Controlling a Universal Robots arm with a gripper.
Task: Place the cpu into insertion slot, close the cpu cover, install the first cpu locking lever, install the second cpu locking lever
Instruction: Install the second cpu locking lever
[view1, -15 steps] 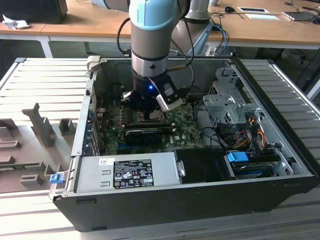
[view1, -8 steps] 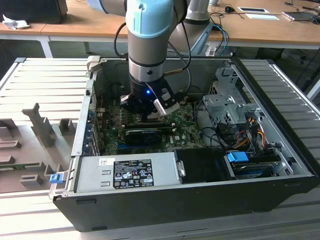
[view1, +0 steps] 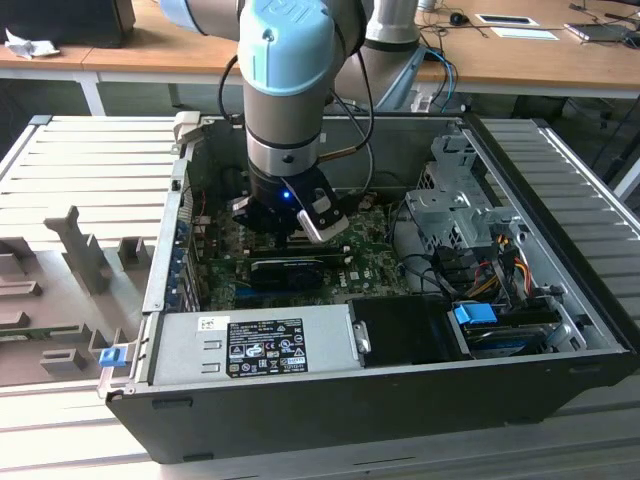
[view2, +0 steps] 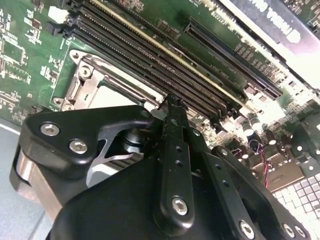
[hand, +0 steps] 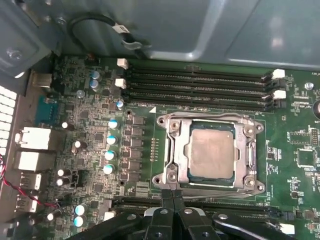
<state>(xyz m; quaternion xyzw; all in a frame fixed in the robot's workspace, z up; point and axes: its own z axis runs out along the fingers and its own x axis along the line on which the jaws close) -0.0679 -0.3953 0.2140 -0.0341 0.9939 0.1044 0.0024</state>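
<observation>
In the first wrist view the cpu (hand: 212, 152) lies flat in the insertion slot (hand: 167, 165) on the green board, silver top up. The cpu cover (hand: 246, 150) lies down around it as a silver frame. My gripper (hand: 172, 196) is shut with nothing visible between its fingers, and the tips sit at the slot's edge, just off the cover. The second wrist view has the black gripper (view2: 170, 102) with its tips beside the cover (view2: 115, 75) and the pale cpu (view2: 107, 97). The exterior view has the gripper (view1: 290, 235) low inside the open computer case.
Long black memory slots (hand: 200, 90) run beside the socket. A black graphics card (view1: 290, 268) lies close to the gripper. The power supply (view1: 250, 345), drive cage (view1: 450, 200) and cables (view1: 500, 250) crowd the case. Steel walls enclose the board.
</observation>
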